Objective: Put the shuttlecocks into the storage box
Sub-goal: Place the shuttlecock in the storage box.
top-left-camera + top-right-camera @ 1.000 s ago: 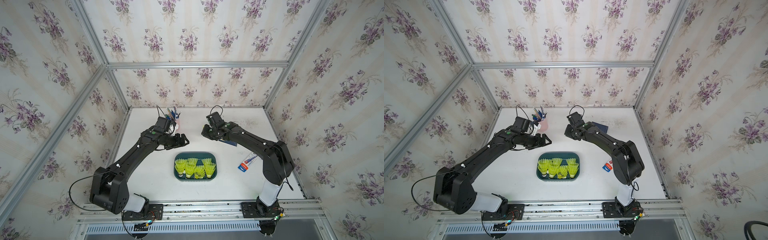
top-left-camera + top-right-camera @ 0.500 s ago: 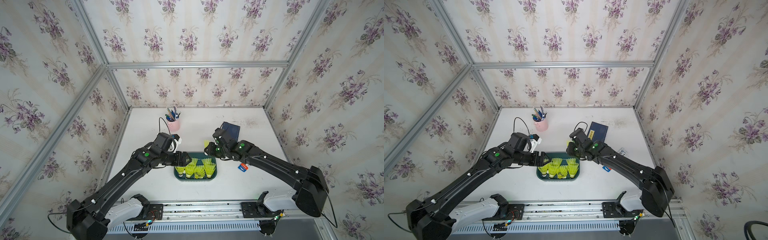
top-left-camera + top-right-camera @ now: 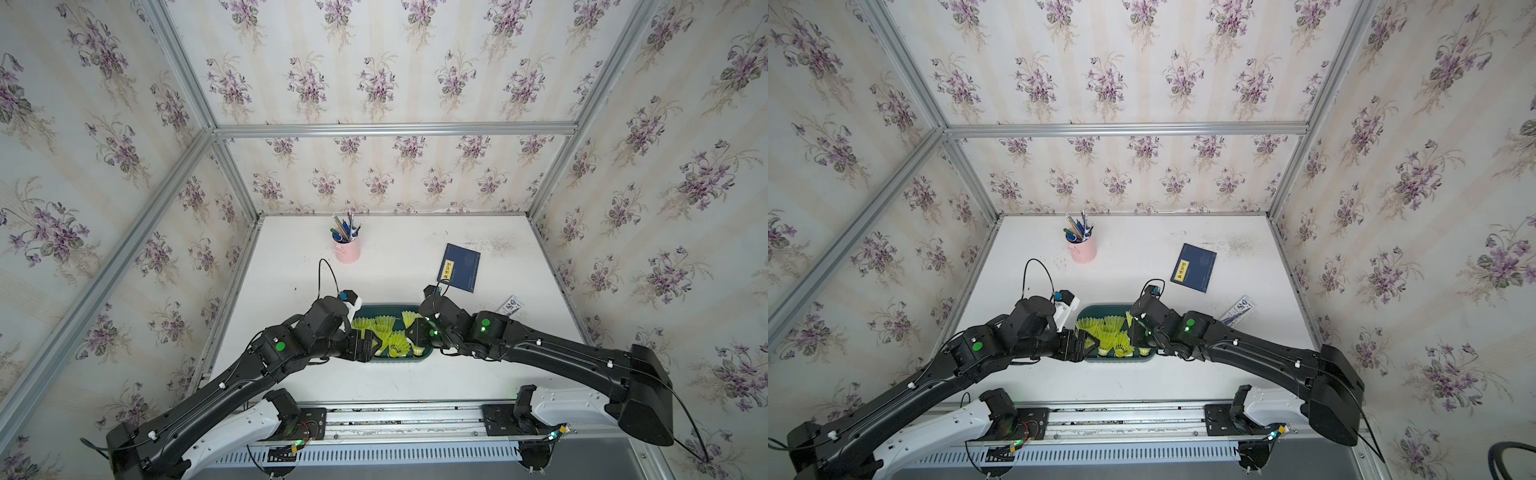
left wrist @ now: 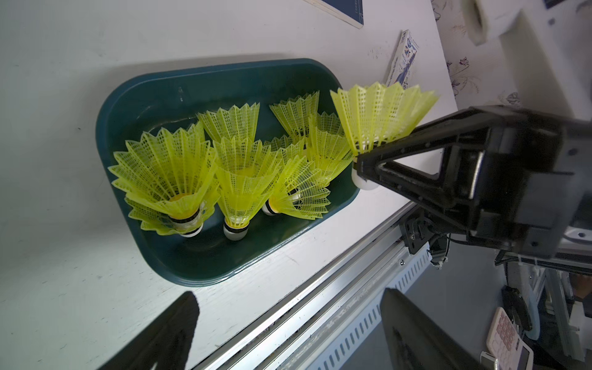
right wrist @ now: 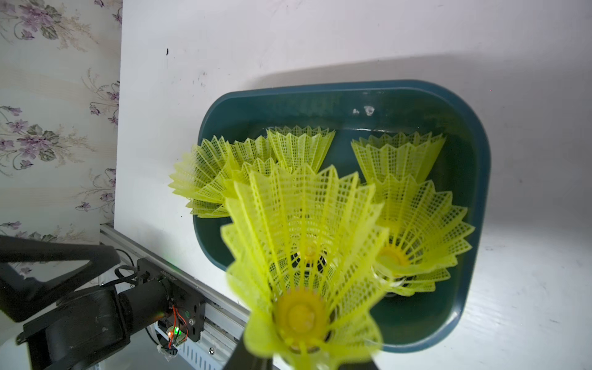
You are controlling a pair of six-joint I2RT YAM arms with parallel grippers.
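The dark teal storage box (image 3: 386,308) (image 3: 1105,308) (image 4: 105,128) (image 5: 480,192) sits at the table's front middle. Several neon yellow-green shuttlecocks (image 3: 395,340) (image 3: 1113,332) (image 4: 169,173) (image 5: 400,160) stand in it, skirts up. My right gripper (image 3: 417,336) (image 3: 1136,336) (image 4: 360,165) (image 5: 301,362) is shut on one more shuttlecock (image 4: 381,115) (image 5: 304,243), held upright over the box's right end. At the box's left end my left gripper (image 3: 361,347) (image 3: 1079,347) (image 4: 290,296) is open and empty.
A pink pen cup (image 3: 347,249) stands at the back left and a flat navy book (image 3: 459,268) lies at the back right. A small blue-and-white packet (image 3: 512,306) lies right of the box. The aluminium rail (image 3: 395,411) runs along the table's front edge.
Both arms have swung from the back of the table down to the front, to the two ends of the box. The right one brought its shuttlecock along.
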